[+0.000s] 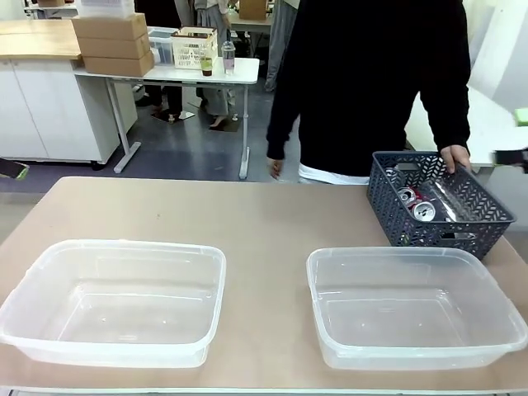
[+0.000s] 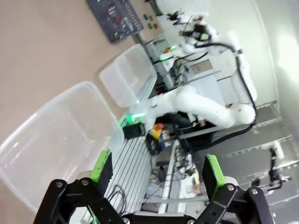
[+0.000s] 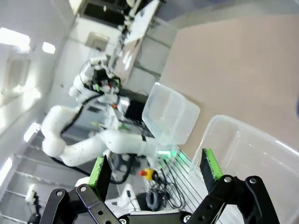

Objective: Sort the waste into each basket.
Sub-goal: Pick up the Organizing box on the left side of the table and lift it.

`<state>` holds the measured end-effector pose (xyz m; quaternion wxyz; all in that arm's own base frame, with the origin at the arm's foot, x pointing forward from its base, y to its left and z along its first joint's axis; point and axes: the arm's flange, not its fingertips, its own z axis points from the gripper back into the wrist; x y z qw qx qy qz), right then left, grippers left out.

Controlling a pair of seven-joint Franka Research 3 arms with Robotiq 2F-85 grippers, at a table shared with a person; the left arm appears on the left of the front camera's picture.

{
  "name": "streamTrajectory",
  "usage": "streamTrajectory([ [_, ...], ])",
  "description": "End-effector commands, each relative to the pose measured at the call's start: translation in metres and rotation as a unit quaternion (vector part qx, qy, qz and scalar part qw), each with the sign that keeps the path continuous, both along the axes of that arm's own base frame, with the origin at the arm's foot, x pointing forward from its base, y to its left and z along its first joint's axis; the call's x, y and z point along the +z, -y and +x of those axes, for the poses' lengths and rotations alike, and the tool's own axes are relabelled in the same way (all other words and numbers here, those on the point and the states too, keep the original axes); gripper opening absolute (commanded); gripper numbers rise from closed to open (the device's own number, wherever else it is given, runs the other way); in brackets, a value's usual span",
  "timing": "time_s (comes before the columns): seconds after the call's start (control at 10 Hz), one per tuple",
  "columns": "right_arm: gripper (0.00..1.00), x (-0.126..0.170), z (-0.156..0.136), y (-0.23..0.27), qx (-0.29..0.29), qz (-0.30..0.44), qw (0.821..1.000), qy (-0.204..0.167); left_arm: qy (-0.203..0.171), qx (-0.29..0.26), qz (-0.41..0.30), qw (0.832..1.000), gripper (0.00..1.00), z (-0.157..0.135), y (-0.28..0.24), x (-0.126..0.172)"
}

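Two clear tubs, the left tub (image 1: 124, 245) and the right tub (image 1: 388, 252), sit side by side on the tan worktop (image 1: 247, 210). The waste lies apart from both. Crushed red-and-silver cans (image 1: 417, 206) and what looks like a clear bottle (image 1: 450, 196) are in a dark lattice basket (image 1: 429, 229) at the far right, just behind the right tub. A person (image 1: 363, 82) in black stands opposite, one hand (image 1: 455, 157) on the basket's rim. The left arm's fingers (image 2: 102, 167) and the right arm's fingers (image 3: 100, 171) are spread wide, gripping nothing.
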<state>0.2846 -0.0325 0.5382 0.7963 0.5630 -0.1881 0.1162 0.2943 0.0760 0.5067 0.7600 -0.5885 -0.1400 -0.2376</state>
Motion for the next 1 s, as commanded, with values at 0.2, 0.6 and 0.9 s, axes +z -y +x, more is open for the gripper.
streamTrajectory([
  [0.2, 1.0, -0.034, -0.043, -0.261, 0.113, -0.198, 0.972, 0.054, 0.036, 0.005, 0.229, 0.973, 1.0, -0.035, -0.037, 0.011],
  [0.6, 1.0, -0.042, -0.068, -0.313, 0.188, -0.247, 0.948, 0.076, 0.093, -0.058, 0.294, 0.95, 1.0, -0.054, 0.016, -0.023],
  [0.9, 1.0, -0.058, -0.075, -0.333, 0.212, -0.258, 0.939, 0.083, 0.043, -0.084, 0.322, 0.942, 1.0, -0.06, -0.026, -0.004],
])
